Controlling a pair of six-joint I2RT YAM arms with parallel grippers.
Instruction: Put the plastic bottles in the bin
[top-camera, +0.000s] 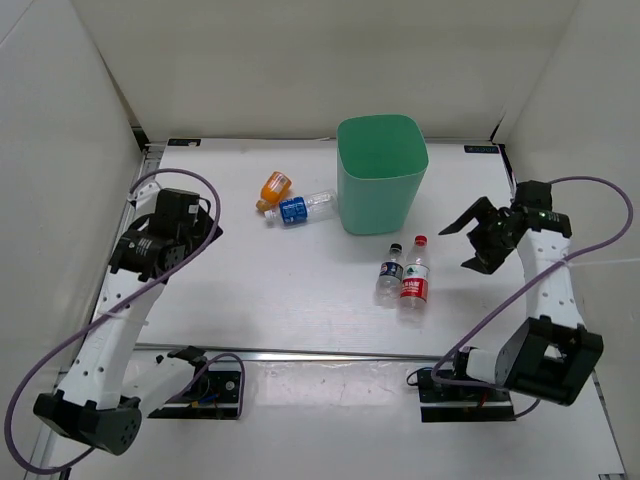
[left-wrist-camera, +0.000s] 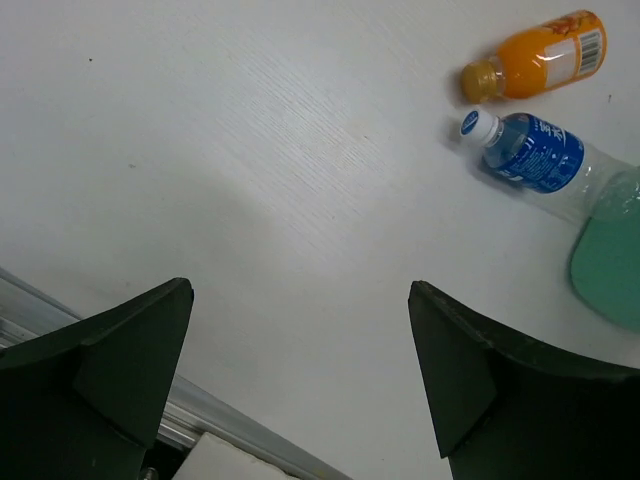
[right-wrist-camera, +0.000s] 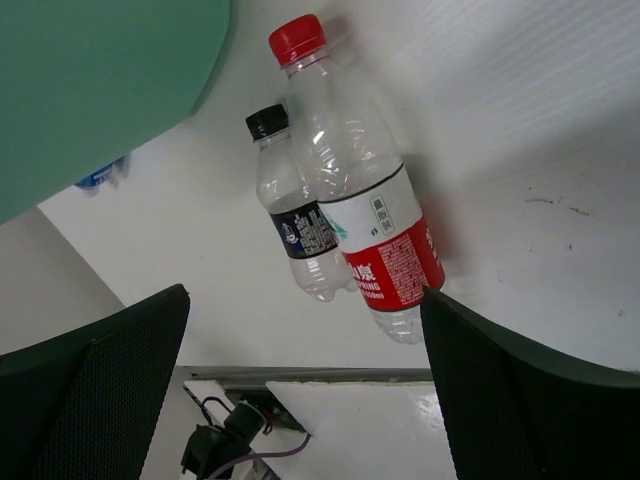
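Left of the mint-green bin (top-camera: 380, 205): orange bottle (top-camera: 274, 187), blue-label bottle (top-camera: 295, 210)
Dark-label bottle (top-camera: 390, 275), red-cap bottle (top-camera: 415, 282) touching out front; left claw (left-wrist-camera: 300, 300), right claw (top-camera: 465, 245) spread

Light was bright, even, diffuse, from above; white worktop (top-camera: 300, 300) ran near overexposed, no hard glare. Top view was sharp, walls bowed slightly toward frame edges. Left wrist view: broad soft grey shadow crossed worktop mid-frame; left fingers (left-wrist-camera: 110, 370) were dark, underexposed, slightly soft. Right wrist view: soft shadow lay beside red-label bottle (right-wrist-camera: 365, 215) toward near edge, small highlights on its clear plastic; right fingers (right-wrist-camera: 520, 390) were near black; bin (right-wrist-camera: 100, 90) was close, slightly soft.
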